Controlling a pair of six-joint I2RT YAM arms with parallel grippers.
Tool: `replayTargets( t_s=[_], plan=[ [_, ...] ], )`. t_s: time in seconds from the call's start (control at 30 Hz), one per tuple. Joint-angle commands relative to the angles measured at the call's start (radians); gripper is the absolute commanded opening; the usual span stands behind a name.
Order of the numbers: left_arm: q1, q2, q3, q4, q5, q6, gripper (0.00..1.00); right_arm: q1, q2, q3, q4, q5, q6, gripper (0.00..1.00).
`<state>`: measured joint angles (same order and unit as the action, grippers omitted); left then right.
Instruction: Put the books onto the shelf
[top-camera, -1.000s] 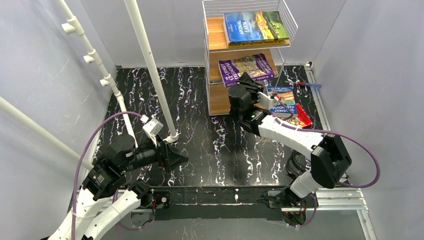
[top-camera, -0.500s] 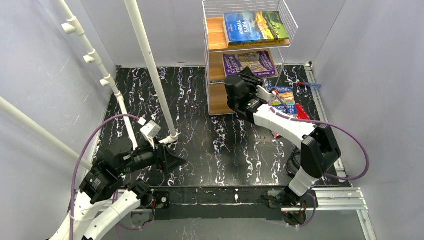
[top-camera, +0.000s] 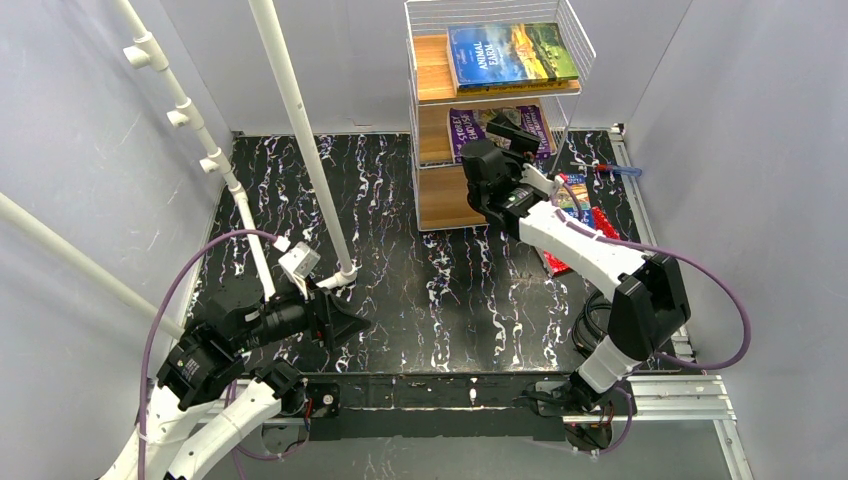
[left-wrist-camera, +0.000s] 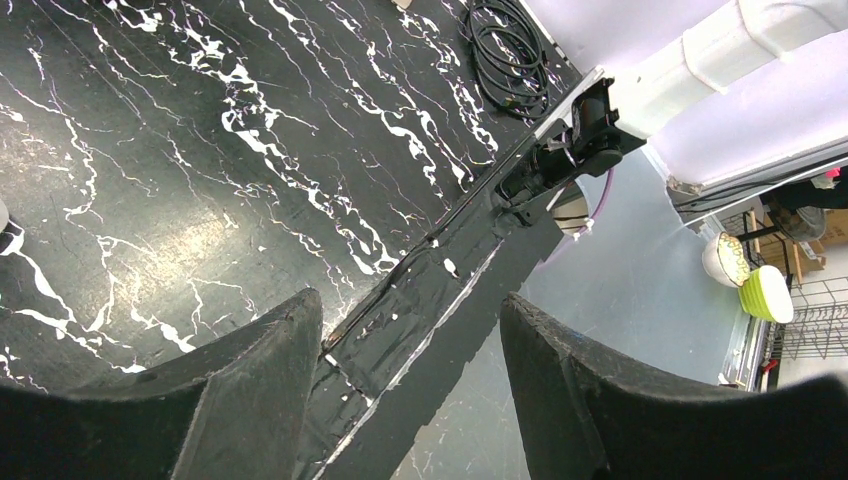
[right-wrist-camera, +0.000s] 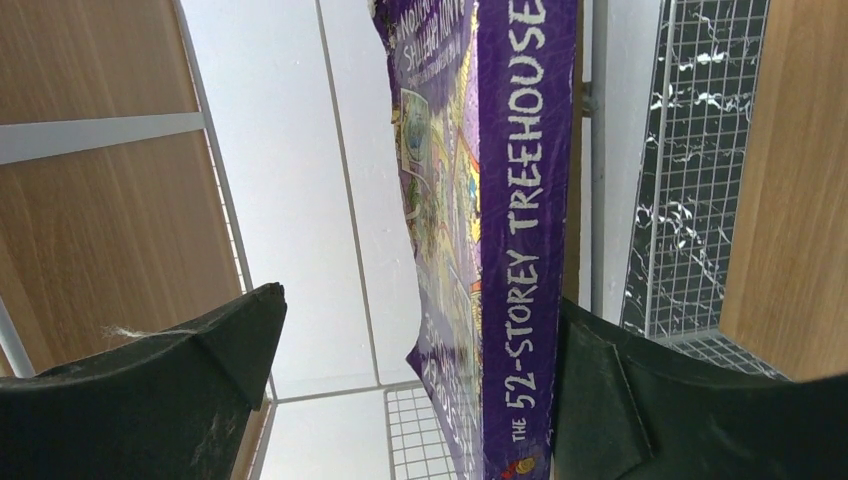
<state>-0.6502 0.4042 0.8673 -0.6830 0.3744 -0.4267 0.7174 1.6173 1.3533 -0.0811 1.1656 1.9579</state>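
Observation:
The shelf (top-camera: 432, 60) stands at the back, white wire with wooden boards. A blue "Animal Farm" book (top-camera: 510, 52) lies on its top tier. On the middle tier lies a purple "52-Storey Treehouse" book (top-camera: 480, 120). My right gripper (top-camera: 515, 130) reaches into that tier and is open. In the right wrist view the purple book (right-wrist-camera: 525, 200) rests against the right finger, far from the left one, with the right gripper (right-wrist-camera: 420, 298) wide around it. More books, one blue (top-camera: 575, 195) and one red (top-camera: 603, 222), lie on the table right of the shelf. My left gripper (top-camera: 345, 318) (left-wrist-camera: 410, 300) hovers open and empty at the near left.
White poles (top-camera: 300, 130) rise from the table's left and middle, one footed near my left gripper. A small blue-and-red tool (top-camera: 615, 170) lies by the right wall. A black cable coil (left-wrist-camera: 505, 50) sits near the right arm's base. Grey walls enclose the black marbled table (top-camera: 400, 250).
My right gripper carried the purple book deeper onto the middle tier, then its jaws opened and let it go. The left arm has barely shifted.

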Motion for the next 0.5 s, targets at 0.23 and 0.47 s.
replayTargets(
  t_s=[0.23,0.47],
  plan=[
    [-0.003,-0.004,0.020,-0.013,-0.017,0.010,0.63,-0.038,-0.053,0.019,-0.242,-0.207,0.066,0.99],
    [-0.002,-0.005,0.013,-0.012,-0.011,0.009,0.63,-0.038,-0.054,0.030,-0.275,-0.229,0.054,0.99]
  ],
)
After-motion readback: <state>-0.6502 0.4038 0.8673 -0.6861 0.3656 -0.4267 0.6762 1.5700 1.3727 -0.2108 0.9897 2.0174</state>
